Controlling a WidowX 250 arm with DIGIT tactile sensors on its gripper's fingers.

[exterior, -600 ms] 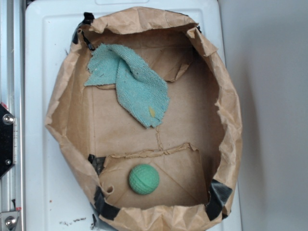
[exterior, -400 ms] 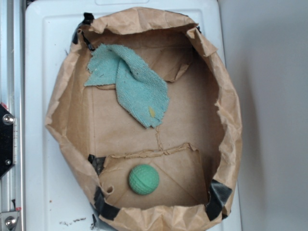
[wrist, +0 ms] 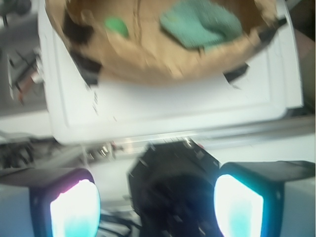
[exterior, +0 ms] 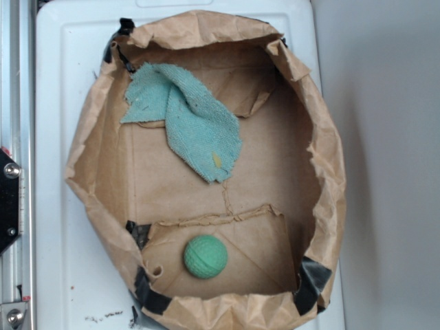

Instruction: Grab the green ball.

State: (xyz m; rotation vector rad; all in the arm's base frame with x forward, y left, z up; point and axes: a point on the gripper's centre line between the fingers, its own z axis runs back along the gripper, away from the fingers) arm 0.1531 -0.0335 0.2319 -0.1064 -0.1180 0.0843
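brown crumpled paper, the cut-down wall of a paper bag [exterior: 328, 172], rings the middle of the exterior view and forms a shallow open tub, patched at its corners with strips of black tape [exterior: 315, 276]. it sits on a white moulded plastic desk [exterior: 53, 103], with a grey metal rail [exterior: 15, 82] running down the left edge of the frame.

inside the tub, the small mint-green ball with a fine grid-textured surface [exterior: 205, 256] lies low in the frame, left of centre, on a folded paper flap of the bag's floor, near the bottom wall but apart from it. a flat teal-green terry cloth rag [exterior: 189, 120] with a small yellowish spot lies in the upper part of the tub, well apart from the ball, one end draped toward the upper left corner.

in the blurred wrist view the tub shows at the top of the frame, with the ball [wrist: 116, 25] at upper left and the rag [wrist: 200, 22] at upper right. the tool [wrist: 157, 205] sits at the bottom of that frame, its two glowing cyan-and-white finger pads [wrist: 75, 210] spread wide apart with nothing between them, well away from the tub and over the desk's near rim. no arm appears in the exterior view.
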